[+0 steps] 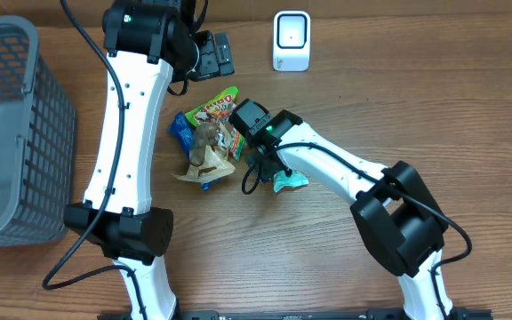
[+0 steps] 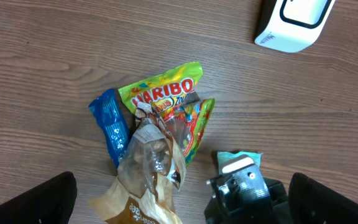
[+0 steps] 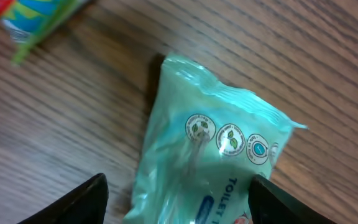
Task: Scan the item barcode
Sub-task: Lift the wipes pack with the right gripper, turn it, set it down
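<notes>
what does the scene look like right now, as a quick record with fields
scanner: white scanner at the far side of the table
pile: haribo bag, blue pack and brown-and-clear bag, overlapping
green pack: flat on the table beside the pile, printed side up
right gripper: open, over the green pack
left gripper: open, holding nothing, above the pile
basket: grey basket at the table's left edge
barcode: none visible
</notes>
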Robot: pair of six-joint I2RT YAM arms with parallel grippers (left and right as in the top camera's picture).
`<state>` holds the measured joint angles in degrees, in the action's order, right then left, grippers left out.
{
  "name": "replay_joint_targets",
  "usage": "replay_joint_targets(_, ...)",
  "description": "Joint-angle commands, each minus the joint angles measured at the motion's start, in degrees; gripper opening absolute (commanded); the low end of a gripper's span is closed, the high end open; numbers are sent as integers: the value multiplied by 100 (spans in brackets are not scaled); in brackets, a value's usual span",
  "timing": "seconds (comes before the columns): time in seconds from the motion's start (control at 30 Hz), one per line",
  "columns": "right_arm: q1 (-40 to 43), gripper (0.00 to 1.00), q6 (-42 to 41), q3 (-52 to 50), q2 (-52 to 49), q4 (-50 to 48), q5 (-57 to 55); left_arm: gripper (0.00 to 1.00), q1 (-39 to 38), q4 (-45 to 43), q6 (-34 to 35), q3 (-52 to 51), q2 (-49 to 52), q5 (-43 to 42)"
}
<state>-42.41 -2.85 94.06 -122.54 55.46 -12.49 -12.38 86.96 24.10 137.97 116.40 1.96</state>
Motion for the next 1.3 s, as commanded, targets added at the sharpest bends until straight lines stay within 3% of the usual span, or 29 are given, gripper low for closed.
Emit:
replay_joint_targets(0.0, 15, 66, -35, -92, -131, 39, -168, 100, -48, -26, 59, -20, 52, -48)
replay_joint_targets(0.03, 15, 56, -136, -155, -133, 28, -256, 100, -48, -26, 59, -20, 52, -46)
replay_joint_targets(0.3, 15, 40, -483, -638, -136, -201, -636, 100, -48, -26, 57, -20, 52, -48)
replay_joint_targets(0.37, 15, 20, -483, -796, -136, -297, -636, 100, -48, -26, 59, -20, 52, -48)
replay_joint_targets(0.4, 15, 5, -483, -824, -136, -295, -634, 100, -48, -26, 59, -20, 52, -46)
replay_joint_targets(0.57, 42, 4, -658, -566, -70, -107, -560, 100, -48, -24, 59, -20, 52, -46)
replay_joint_targets(0.67, 238, 4, -503, -205, 177, 245, 313, 100, -48, -26, 59, -20, 52, -46)
replay_joint_targets(0.9, 1943, 4, 1342, -20, 498, 876, 5847, 100, -48, -26, 59, -20, 52, -46)
replay_joint_targets(1.0, 2594, 4, 1976, -24, 376, 1318, 6940, 100, -48, -24, 57, -20, 52, -48)
replay_joint_targets(1.27, 3128, 4, 1757, -35, -264, 1241, 7545, 100, -48, -26, 59, -20, 52, -46)
